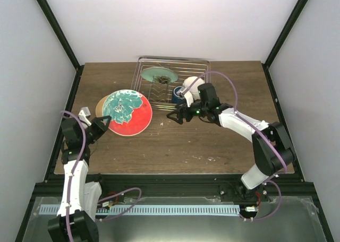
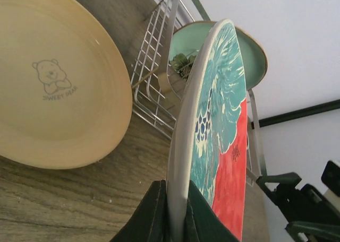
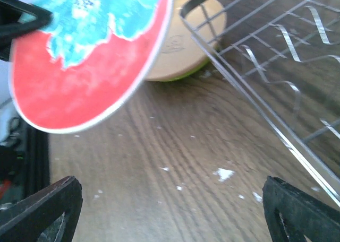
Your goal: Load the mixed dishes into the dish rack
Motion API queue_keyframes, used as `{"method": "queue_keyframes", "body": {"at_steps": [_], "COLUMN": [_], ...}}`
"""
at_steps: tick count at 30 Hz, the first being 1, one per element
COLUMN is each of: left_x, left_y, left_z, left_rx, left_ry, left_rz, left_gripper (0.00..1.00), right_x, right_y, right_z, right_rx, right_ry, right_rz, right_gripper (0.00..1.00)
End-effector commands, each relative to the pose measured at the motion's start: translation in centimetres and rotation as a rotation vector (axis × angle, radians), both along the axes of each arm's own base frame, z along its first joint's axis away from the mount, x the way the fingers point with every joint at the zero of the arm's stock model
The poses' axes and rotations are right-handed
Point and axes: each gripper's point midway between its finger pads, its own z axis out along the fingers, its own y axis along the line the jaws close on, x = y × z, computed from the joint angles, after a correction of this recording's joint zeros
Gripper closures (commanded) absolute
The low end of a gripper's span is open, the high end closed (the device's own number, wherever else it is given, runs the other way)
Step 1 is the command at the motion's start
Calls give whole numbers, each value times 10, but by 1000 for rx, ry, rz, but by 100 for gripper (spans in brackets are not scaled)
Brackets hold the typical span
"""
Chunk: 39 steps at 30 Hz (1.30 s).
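My left gripper is shut on the rim of the red-rimmed teal-patterned plate and holds it tilted up above the table, left of the dish rack. In the left wrist view the plate stands edge-on between my fingers. The yellow plate lies on the table under and behind it. A pale-green plate stands in the rack. A dark blue mug and a white cup sit at the rack's front right. My right gripper is open and empty, well above the table in front of the rack.
The yellow plate carries a bear print and lies close to the rack's left wall. In the right wrist view the rack's wire side runs along the right, and white crumbs dot the wooden table. Black frame posts stand at the table's corners.
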Motion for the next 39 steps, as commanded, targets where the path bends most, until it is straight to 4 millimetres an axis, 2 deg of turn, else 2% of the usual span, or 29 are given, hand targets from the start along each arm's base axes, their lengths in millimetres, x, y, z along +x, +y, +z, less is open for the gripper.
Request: {"method": "queue_keyframes", "body": {"at_steps": [1,4,8,23,30,39], "left_x": [4,2,0,-6,-7,-5], "left_y": [-14,-24,-37,-92,-100,-103], "left_z": [40,36,36,46,47,44], "left_rx": [40,32,26,43,31,13], "left_ry": [-153,-156,-162,-188,-188,-188], "left_rz": [-58,-85,-128,-266,-288,-293], "left_gripper": [100,100,100,100,100,100], "right_x": [-22,-33,-36,-15,-18,-25], "right_y": [19,23,26,37,44,51], "right_z": [25,34,34,-18,-15,-11], "right_rx": [141,214,247,190,254,296], "right_ry": [148,201,251,295,281,283], "right_rz": [170,244,272,202,252,307], "right_gripper": [6,6,6,8,20,25]}}
